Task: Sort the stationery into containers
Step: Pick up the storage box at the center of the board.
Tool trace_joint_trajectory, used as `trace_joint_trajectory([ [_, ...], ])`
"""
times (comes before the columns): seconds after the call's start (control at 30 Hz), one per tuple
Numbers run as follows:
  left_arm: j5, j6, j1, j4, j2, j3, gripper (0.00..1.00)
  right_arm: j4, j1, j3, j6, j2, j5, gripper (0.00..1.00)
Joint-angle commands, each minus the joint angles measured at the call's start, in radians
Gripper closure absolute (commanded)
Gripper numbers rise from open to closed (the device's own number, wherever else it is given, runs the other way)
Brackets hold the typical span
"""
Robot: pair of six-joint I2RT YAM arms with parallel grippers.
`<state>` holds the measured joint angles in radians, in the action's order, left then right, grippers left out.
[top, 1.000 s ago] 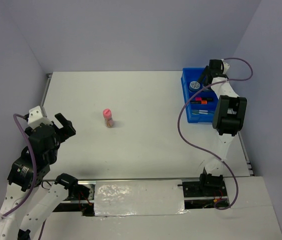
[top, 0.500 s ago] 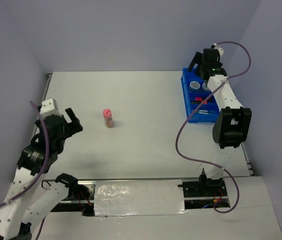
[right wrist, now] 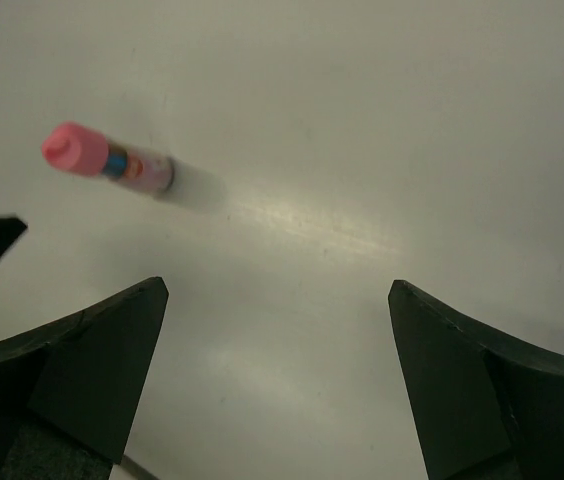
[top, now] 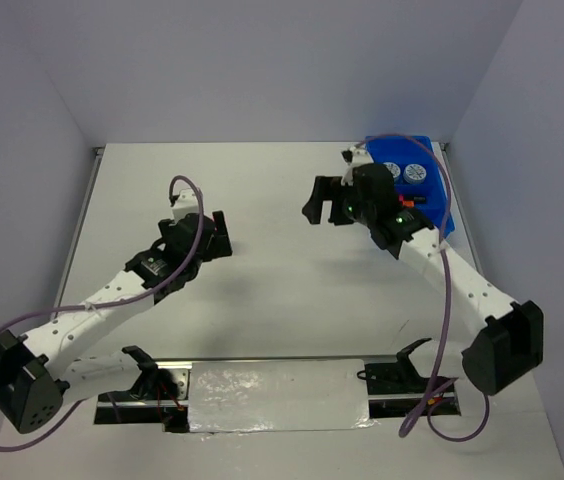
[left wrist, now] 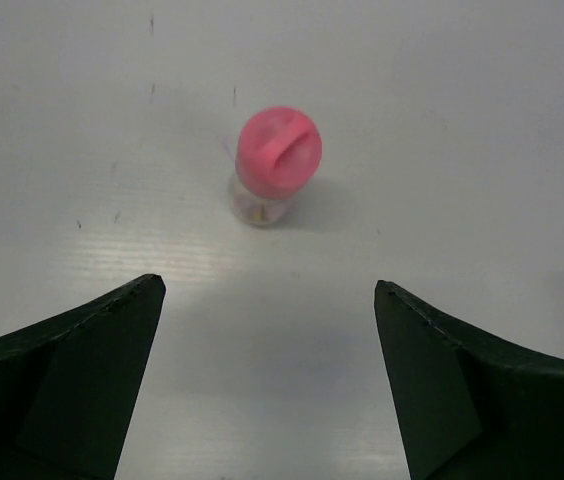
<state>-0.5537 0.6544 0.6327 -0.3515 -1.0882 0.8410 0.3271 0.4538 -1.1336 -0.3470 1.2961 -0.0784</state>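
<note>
Now the left fingers [left wrist: 62,390], swung in from the left edge of the counter [top: 282,290], are hovering spread just short of the upright pink bottle [left wrist: 274,160] at mid-counter. The right fingers [right wrist: 482,400], also spread and empty, are withdrawing from the blue tray [top: 424,143] in the far right corner. Open counter is surrounding the bottle, so a grasp is likely coming next.

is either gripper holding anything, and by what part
Nothing is held: left gripper and right gripper are both open, and the pink bottle stands free ahead of the left one.
</note>
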Motion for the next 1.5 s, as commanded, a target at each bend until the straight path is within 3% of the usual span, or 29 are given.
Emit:
trace_joint_trajectory([
  [0.0, -0.129, -0.032, -0.004, 0.192, -0.082, 0.007, 0.01, -0.004, -0.004, 0.102, -0.021, -0.138, -0.049, 0.0],
  [0.13, -0.14, -0.05, -0.005, 0.192, -0.216, 0.062, 0.01, -0.016, -0.004, 0.184, -0.037, -0.305, -0.075, 0.0],
  [0.33, -0.126, -0.108, -0.027, 0.282, -0.305, 0.063, 0.01, 0.032, -0.001, 0.172, -0.033, -0.382, -0.101, 0.0],
  [0.73, -0.083, -0.133, -0.103, 0.387, -0.394, 0.058, 0.03, -0.002, 0.006, 0.209, -0.049, -0.377, -0.116, 0.0],
  [1.0, -0.049, -0.139, -0.116, 0.496, -0.389, 0.02, 0.34, -0.022, 0.02, 0.207, -0.046, -0.342, -0.11, 0.0],
  [1.03, -0.037, -0.144, -0.116, 0.502, -0.389, 0.018, 0.51, -0.025, 0.02, 0.209, -0.046, -0.337, -0.11, 0.0],
  [1.13, -0.034, -0.142, -0.116, 0.502, -0.389, 0.017, 0.79, -0.04, 0.022, 0.216, -0.043, -0.319, -0.119, 0.0],
  [1.2, -0.025, -0.133, -0.116, 0.496, -0.375, 0.009, 0.89, -0.054, 0.022, 0.222, -0.04, -0.308, -0.135, 0.0],
  [1.23, -0.022, -0.13, -0.117, 0.491, -0.369, 0.006, 0.99, -0.065, 0.022, 0.227, -0.035, -0.305, -0.141, 0.0],
  [1.4, 0.035, -0.081, -0.116, 0.412, -0.288, 0.018, 1.0, -0.203, 0.028, 0.302, 0.02, -0.294, -0.253, 0.0],
  [1.47, 0.096, -0.017, -0.116, 0.297, -0.241, 0.064, 1.0, -0.272, 0.052, 0.334, 0.06, -0.285, -0.296, 0.0],
])
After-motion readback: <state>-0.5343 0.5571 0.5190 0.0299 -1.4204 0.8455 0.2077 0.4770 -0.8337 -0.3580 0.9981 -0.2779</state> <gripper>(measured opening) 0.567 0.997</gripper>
